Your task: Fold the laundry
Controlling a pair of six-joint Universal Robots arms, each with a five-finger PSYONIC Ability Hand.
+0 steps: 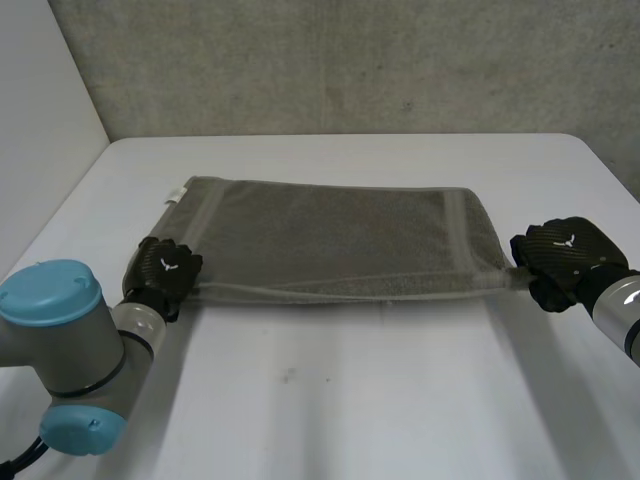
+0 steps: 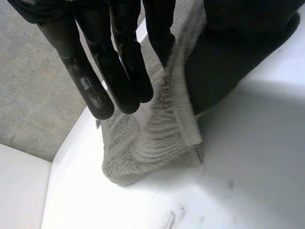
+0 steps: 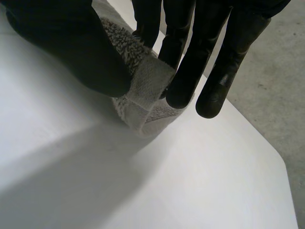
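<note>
Grey towel [image 1: 330, 240] lies folded across the middle of the white surface [image 1: 350, 400], with a small white tag [image 1: 178, 193] poking out at its far left corner, too small to read. Left hand [image 1: 165, 268] pinches the near left corner between thumb and fingers; right hand [image 1: 565, 255] pinches the near right corner likewise. Near edge runs between them, with plenty of bare surface in front and beyond
</note>
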